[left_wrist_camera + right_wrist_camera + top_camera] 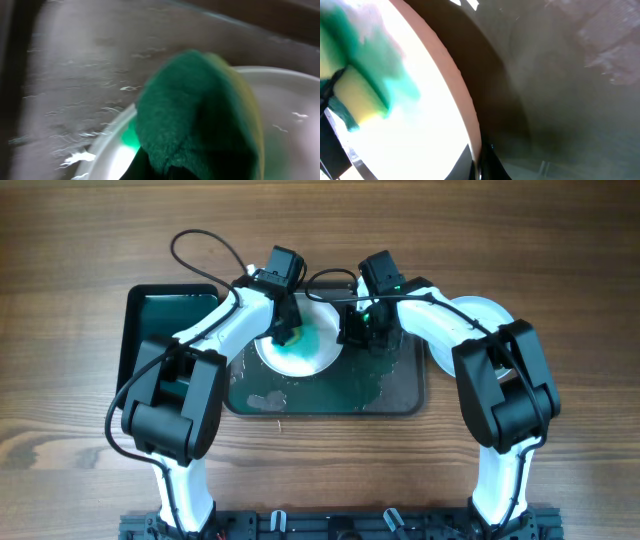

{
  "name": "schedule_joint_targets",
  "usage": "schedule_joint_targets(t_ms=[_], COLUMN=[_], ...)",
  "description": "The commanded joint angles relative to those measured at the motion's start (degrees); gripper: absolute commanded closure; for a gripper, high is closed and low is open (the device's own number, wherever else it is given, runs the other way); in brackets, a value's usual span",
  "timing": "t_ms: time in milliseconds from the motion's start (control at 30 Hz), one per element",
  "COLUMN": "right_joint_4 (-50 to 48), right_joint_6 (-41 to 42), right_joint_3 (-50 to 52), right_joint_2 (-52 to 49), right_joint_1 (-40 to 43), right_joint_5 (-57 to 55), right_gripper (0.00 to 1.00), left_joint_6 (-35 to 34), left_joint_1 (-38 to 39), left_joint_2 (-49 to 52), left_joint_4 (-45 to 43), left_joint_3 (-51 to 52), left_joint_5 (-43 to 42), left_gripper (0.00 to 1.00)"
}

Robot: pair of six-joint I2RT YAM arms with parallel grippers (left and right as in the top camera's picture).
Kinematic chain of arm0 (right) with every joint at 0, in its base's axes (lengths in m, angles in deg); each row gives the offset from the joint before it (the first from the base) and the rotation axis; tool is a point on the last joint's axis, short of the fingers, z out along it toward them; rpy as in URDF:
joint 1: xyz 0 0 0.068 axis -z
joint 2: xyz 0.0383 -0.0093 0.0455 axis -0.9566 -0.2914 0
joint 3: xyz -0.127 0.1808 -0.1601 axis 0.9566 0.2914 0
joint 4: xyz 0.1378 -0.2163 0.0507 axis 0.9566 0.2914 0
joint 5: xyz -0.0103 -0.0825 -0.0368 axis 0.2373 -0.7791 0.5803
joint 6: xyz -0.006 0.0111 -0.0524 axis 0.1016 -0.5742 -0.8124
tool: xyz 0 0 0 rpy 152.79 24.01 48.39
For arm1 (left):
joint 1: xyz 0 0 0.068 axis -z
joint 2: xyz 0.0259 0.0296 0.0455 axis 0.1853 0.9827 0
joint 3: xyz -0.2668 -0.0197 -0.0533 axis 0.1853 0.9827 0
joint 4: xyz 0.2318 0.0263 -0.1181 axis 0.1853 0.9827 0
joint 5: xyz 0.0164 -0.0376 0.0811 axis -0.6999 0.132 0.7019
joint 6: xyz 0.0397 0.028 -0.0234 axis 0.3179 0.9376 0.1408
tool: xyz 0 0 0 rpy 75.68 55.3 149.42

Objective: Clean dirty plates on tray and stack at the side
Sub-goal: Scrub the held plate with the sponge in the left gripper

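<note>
A white plate (pixel 300 352) smeared with teal-green lies at the back of the dark grey tray (pixel 395 395). My left gripper (pixel 286 330) is shut on a green and yellow sponge (pixel 200 115) and presses it on the plate's left part (pixel 107 150). My right gripper (pixel 353 330) is shut on the plate's right rim (pixel 470 115), with its fingers (pixel 481 160) on both sides of the rim. The sponge also shows in the right wrist view (pixel 357 97). Another pale plate (pixel 482 313) lies off the tray at the right, partly under my right arm. I cannot tell whether more lie beneath it.
A smaller black tray (pixel 165 330) with green liquid stands left of the grey tray, partly under my left arm. The grey tray's floor (pixel 350 385) is wet with greenish smears. A black cable (pixel 205 250) loops behind the left arm. Wooden table all round.
</note>
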Motion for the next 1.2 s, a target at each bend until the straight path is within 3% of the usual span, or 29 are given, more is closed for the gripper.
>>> schedule_joint_targets(t_ms=[0,33,133,267,367,500,700,800,900,1000,1067,1167], right_joint_4=[0.85,0.85,0.87,1.11,1.07,1.16,1.53,1.53,1.51,1.49,1.49,1.49], right_joint_6=[-0.48,-0.46,-0.46,-0.50,-0.48,-0.52,-0.76,-1.07,-1.09,-1.07,-1.11,-1.11], right_joint_3=[0.17,0.17,0.17,0.17,0.17,0.17,0.17,0.17,0.17,0.17,0.17,0.17], right_joint_2=[-1.77,-1.77,-1.77,-1.77,-1.77,-1.77,-1.77,-1.77,-1.77,-1.77,-1.77,-1.77], right_joint_1=[-0.07,-0.07,-0.04,-0.04,-0.04,-0.04,-0.04,-0.04,-0.04,-0.04,-0.04,-0.04], right_joint_5=[0.28,0.28,0.28,0.31,0.31,0.33,0.33,0.35,0.35,0.35,0.35,0.35], right_gripper=[0.96,0.96,0.96,0.96,0.96,0.96,0.96,0.96,0.96,0.96,0.96,0.96], left_joint_6=[-6.93,-6.12,5.40,23.32,28.89,27.96,12.79,8.07,-2.69,-5.27,-3.74,9.53], left_joint_1=[-2.05,-2.05,-2.05,-2.01,-2.01,-2.14,-2.19,-2.19,-2.19,-2.05,-1.84,-1.68], left_joint_2=[1.90,1.90,1.90,1.90,1.90,1.90,1.90,1.90,1.90,1.90,1.90,1.90], left_joint_4=[4.48,4.92,5.16,7.91,9.57,5.77,0.33,0.63,5.44,8.57,10.25,10.03], left_joint_3=[1.57,1.57,1.57,1.57,1.57,1.57,1.57,1.57,1.57,1.57,1.57,1.57], left_joint_5=[17.31,14.69,-3.58,-37.79,-50.90,-47.98,-7.96,4.59,13.77,10.51,-0.42,-23.78], left_gripper=[0.96,0.96,0.96,0.96,0.96,0.96,0.96,0.96,0.96,0.96,0.96,0.96])
